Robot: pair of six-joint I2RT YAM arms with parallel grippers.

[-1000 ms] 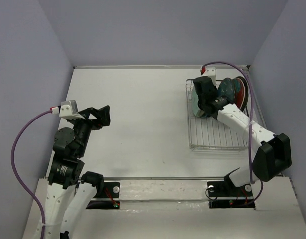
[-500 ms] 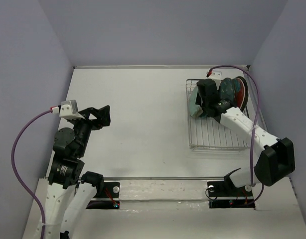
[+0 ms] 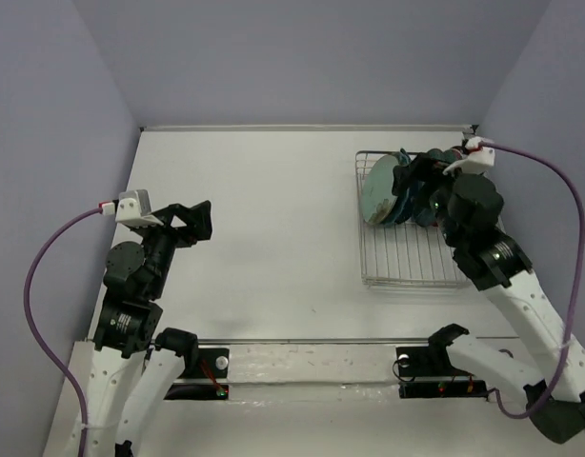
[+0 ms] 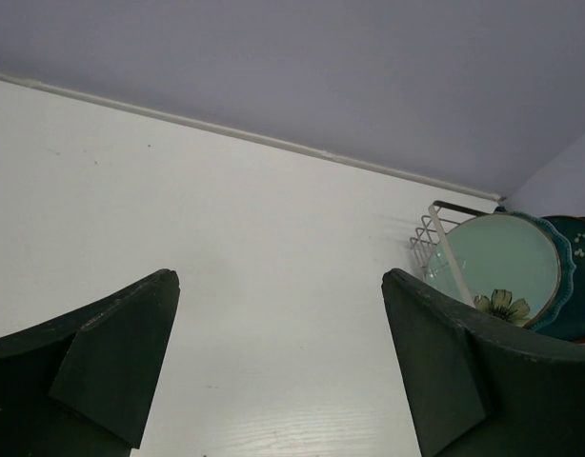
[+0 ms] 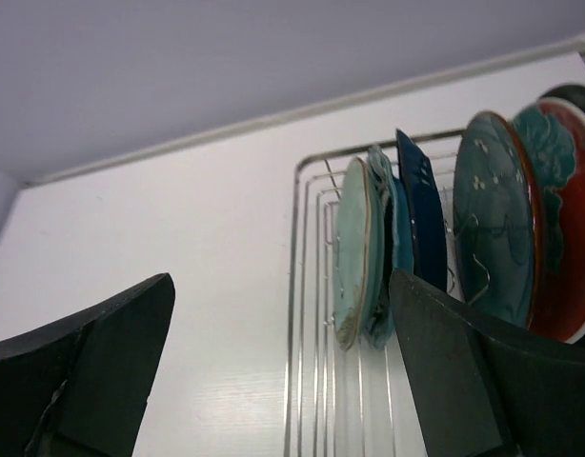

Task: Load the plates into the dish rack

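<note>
The dish rack sits at the right of the table, and several plates stand on edge at its far end. In the right wrist view they run from a pale mint plate through a scalloped teal one, a dark blue one and a glossy dark teal one to a red patterned one. My right gripper is open and empty, hanging above the plates. My left gripper is open and empty above the bare left side of the table.
The rack's near half is bare wire grid. Grey walls close in the table on the left, back and right. The left wrist view shows the rack's corner and the pale mint plate far off to the right.
My right gripper opened, let go of the pale mint plate and drew up above the plates. The plate stays upright in the rack. The left arm has not moved.
</note>
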